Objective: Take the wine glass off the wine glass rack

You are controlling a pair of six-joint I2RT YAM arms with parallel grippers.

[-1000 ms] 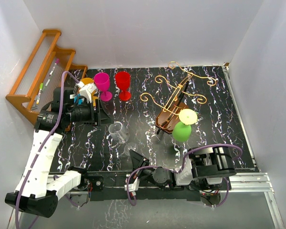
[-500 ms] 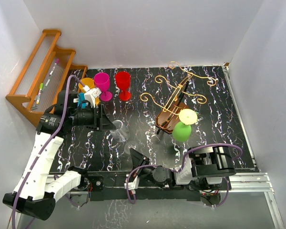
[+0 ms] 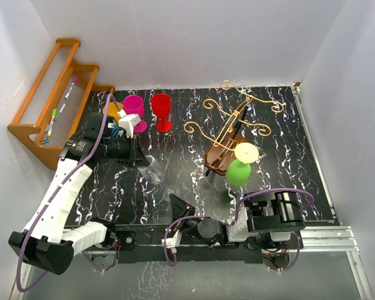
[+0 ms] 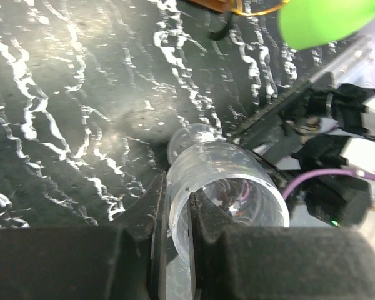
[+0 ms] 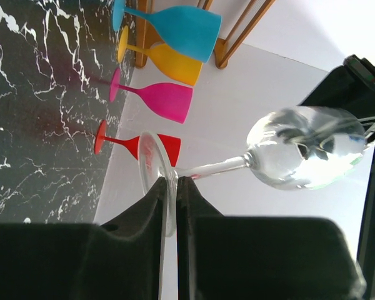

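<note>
The brown violin-shaped wine glass rack (image 3: 228, 139) with gold wire arms stands at the middle right. A green wine glass (image 3: 239, 172) hangs upside down from its near end and also shows as the green wine glass (image 4: 325, 22) at the top of the left wrist view. A clear wine glass (image 3: 154, 170) lies tilted between the arms, off the rack. My left gripper (image 4: 177, 190) is shut on the rim of the clear wine glass (image 4: 237, 187), one finger inside the bowl and one outside. My right gripper (image 5: 173, 181) is shut on the round foot (image 5: 151, 164) of that glass.
Red (image 3: 161, 107), pink (image 3: 134, 109) and orange (image 3: 114, 109) glasses stand at the back left, and a blue glass (image 5: 175, 28) shows in the right wrist view. An orange-brown stepped shelf (image 3: 53, 94) leans on the left wall. White walls close the table.
My left arm has moved down toward the clear glass and its jaws have closed on the bowl's rim. The right gripper has kept hold of the foot.
</note>
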